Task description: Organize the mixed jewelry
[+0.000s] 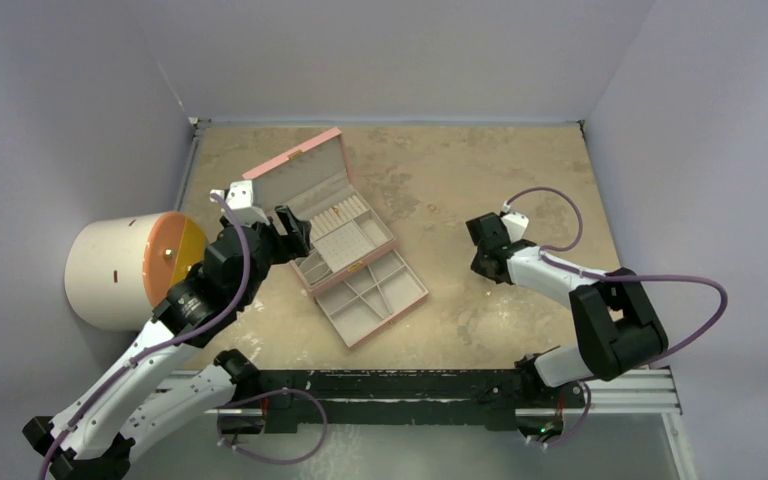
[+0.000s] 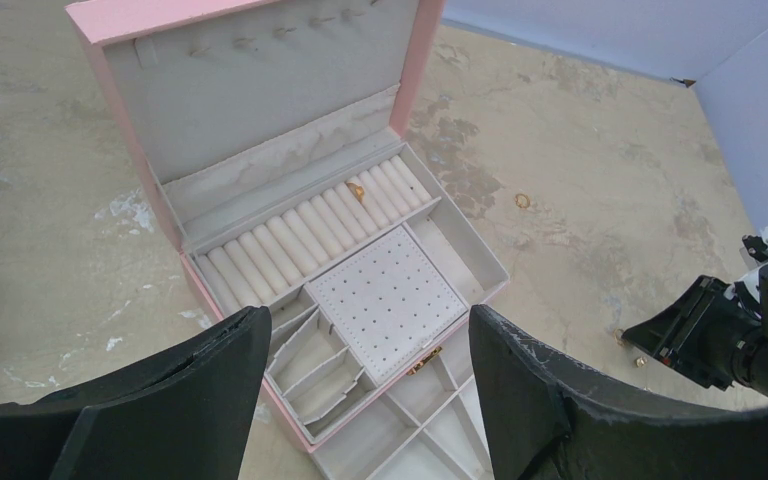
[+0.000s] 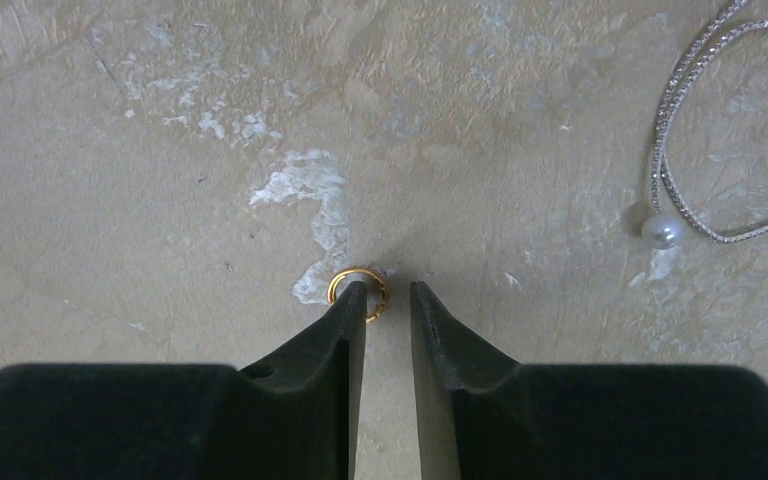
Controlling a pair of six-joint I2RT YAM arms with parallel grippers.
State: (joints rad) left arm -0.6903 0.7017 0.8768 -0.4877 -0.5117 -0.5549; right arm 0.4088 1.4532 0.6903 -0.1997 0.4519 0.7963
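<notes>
A small gold ring (image 3: 357,270) of the mixed jewelry lies flat on the tabletop. My right gripper (image 3: 388,285) is down at it, its jaws a narrow gap apart; the left fingertip (image 3: 352,300) covers part of the ring, and the ring's right edge shows in the gap. The pink box (image 2: 140,15) stands open, with one gold ring (image 2: 356,190) among its rolls. Another ring (image 2: 522,200) lies on the table right of the box. My left gripper (image 2: 368,315) hovers wide open at the box's left edge, holding nothing.
A silver chain (image 3: 672,100) with a pearl (image 3: 660,230) lies to the right of the right gripper. Two tiny gold pieces (image 2: 640,362) sit by the right gripper (image 2: 705,330). A white cylinder with an orange face (image 1: 125,270) stands at the left wall.
</notes>
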